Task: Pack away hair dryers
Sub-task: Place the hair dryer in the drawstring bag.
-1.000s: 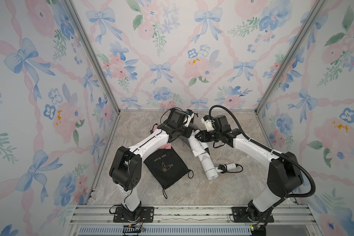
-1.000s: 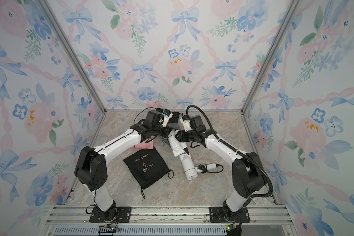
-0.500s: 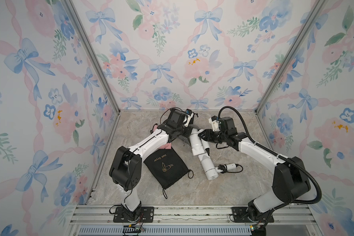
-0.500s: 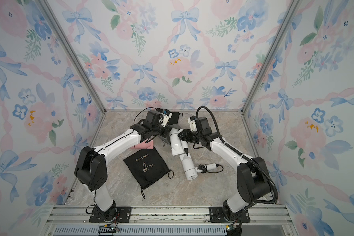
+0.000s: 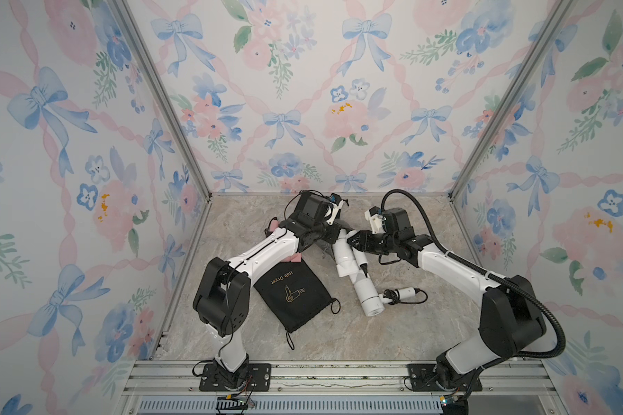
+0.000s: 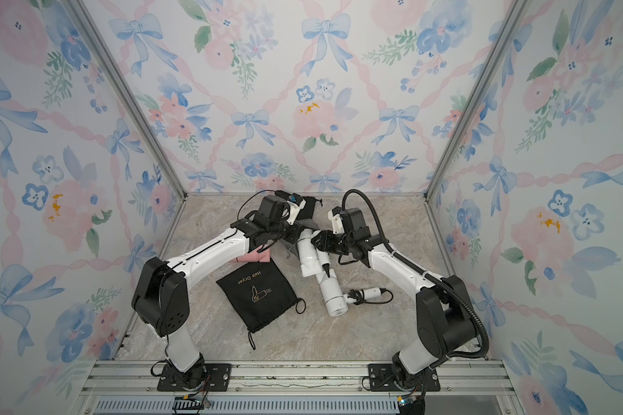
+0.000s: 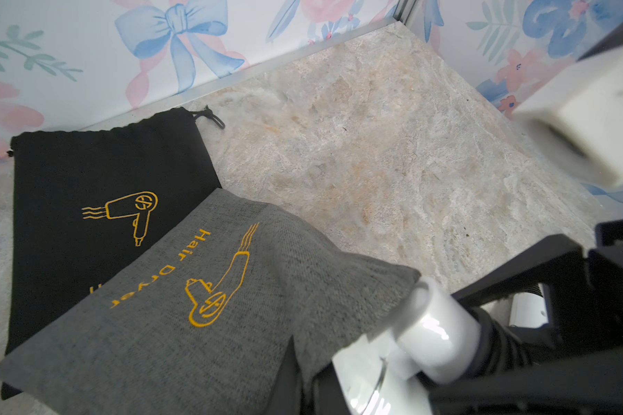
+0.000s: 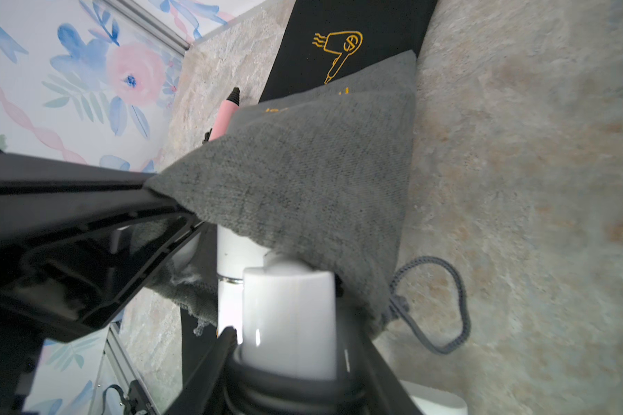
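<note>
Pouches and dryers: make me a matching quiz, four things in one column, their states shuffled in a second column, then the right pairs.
Things
A. grey pouch
B. front black pouch
C. pink dryer
D. right end effector

States
1. closed on a white dryer
2. lying flat, clear of both end effectors
3. mouth pinched by the left end effector
4. mostly hidden under the left arm

Pairs: A-3, B-2, C-4, D-1
</note>
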